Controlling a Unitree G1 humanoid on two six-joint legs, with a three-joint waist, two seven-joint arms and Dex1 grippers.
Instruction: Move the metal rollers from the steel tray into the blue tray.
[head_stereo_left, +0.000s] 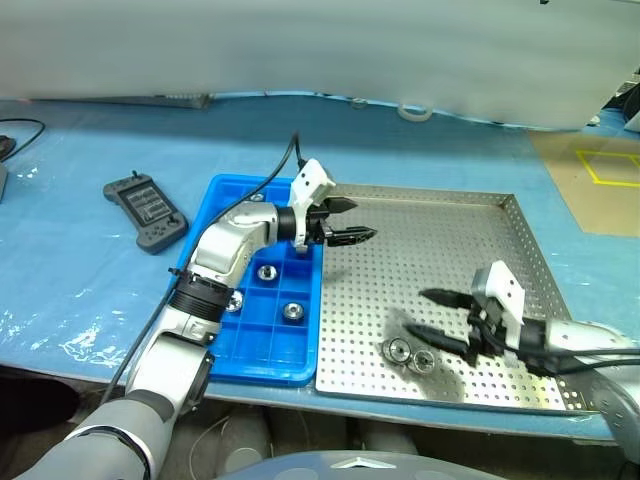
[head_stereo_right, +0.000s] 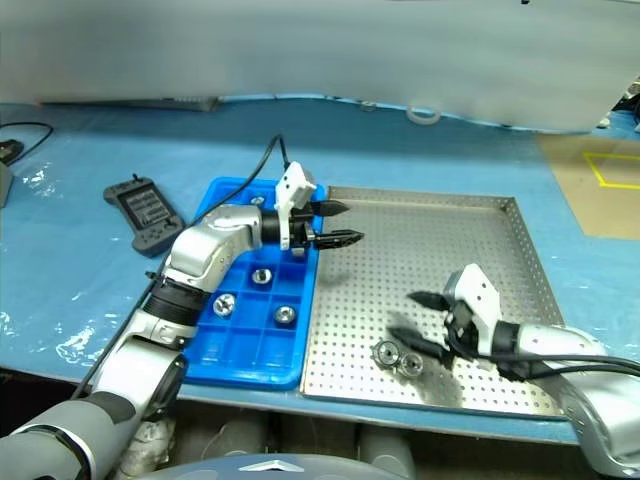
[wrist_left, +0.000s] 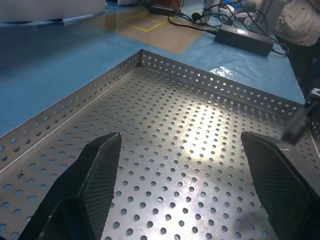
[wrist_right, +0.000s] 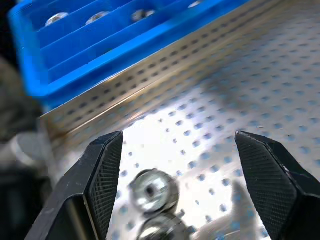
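Two rollers lay side by side near the front edge of the steel tray, just beyond the right gripper, whose fingers were spread with nothing between them. Five more sat in the blue tray. The left gripper, also spread and empty, hovered over the steel tray's left edge.

Legible text, labels, brands, numbers: 0 found. The handheld controller on the counter carries no readable marking.
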